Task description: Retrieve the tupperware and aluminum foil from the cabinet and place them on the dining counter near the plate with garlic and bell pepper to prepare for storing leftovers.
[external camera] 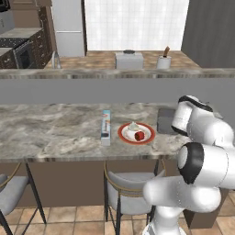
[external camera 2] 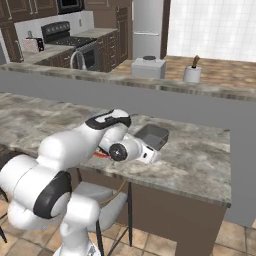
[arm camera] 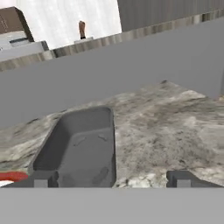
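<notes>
Both of the task's things now lie on the dining bench (external camera: 55, 128) near the red plate (external camera: 136, 133): the aluminum foil box (external camera: 106, 127) rests just to the plate's left in the left base view, and the grey tupperware (arm camera: 78, 146) sits on the marble on the plate's other side, open side up and apart from the fingers. The gripper (arm camera: 111, 179) hangs low just in front of the tupperware with its jaws spread wide and nothing between them; in the hand view the two dark tips stand well apart, one in front of the container's near wall and the other over bare stone. On the plate a pale garlic bulb (external camera: 133, 126) and a red bell pepper (external camera: 140, 136) can be made out. My reading is that the placing step is all but finished, with the container let go. What remains, I judge, is to lift the hand straight back and clear without nudging the tupperware or plate
</notes>
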